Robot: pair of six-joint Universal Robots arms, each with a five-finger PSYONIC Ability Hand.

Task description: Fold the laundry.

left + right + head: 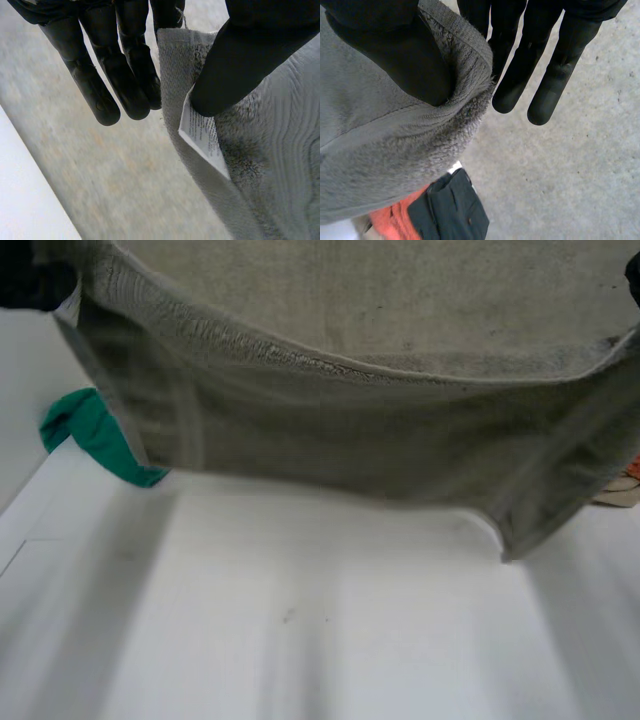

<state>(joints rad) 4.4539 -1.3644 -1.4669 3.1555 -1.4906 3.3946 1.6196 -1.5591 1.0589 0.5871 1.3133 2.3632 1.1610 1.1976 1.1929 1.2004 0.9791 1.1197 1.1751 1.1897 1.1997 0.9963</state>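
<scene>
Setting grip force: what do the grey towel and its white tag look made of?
Grey towel: likely cotton terry, matte, judging by the fuzzy looped pile and flat woven hem. White tag: thin, smooth label with printed text and sharp edges, possibly synthetic fabric.

Open table [300,640] below towel [350,440] — green cloth [95,435] left.

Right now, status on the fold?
Left hand pinching towel corner by its label. Right hand pinching the other corner. Towel spread in the air over table. Green cloth near left end.
</scene>
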